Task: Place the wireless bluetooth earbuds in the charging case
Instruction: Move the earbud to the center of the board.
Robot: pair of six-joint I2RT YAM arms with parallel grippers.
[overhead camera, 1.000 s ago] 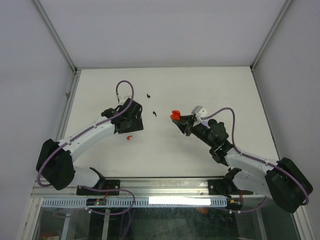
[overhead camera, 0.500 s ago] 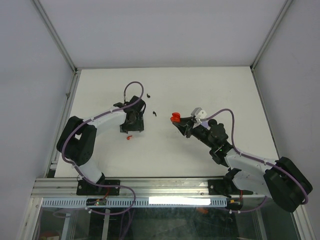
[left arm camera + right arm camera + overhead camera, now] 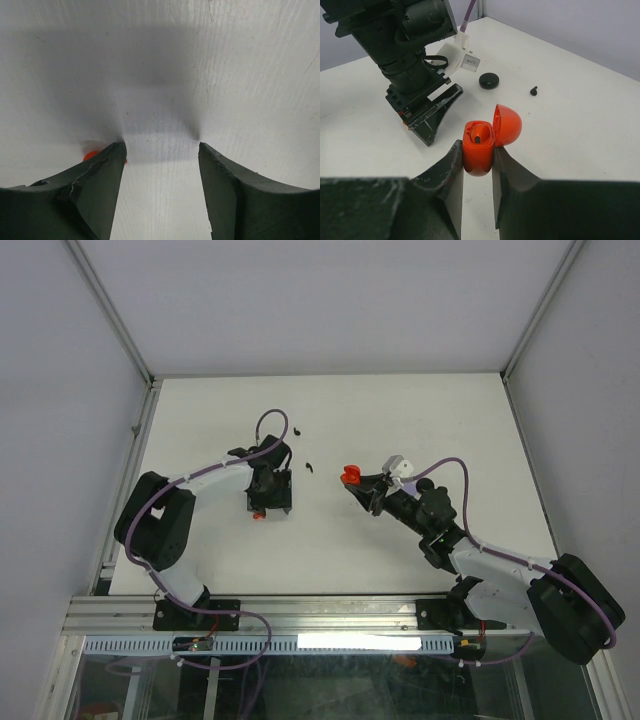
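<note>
On the white desk (image 3: 400, 410), your left claw (image 3: 161, 145) stands spread and low, with a red earbud (image 3: 90, 155) just outside one finger. Your right claw (image 3: 477, 147) pinches the red case (image 3: 479, 145). Only its wrist view shows the lid hinged open.

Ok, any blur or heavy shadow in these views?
Left wrist: a broad soft shadow darkens the table; the red earbud peeks from behind a finger. Right wrist: red case sharp, near fingers soft. Top: even light, black earbuds tiny.
</note>
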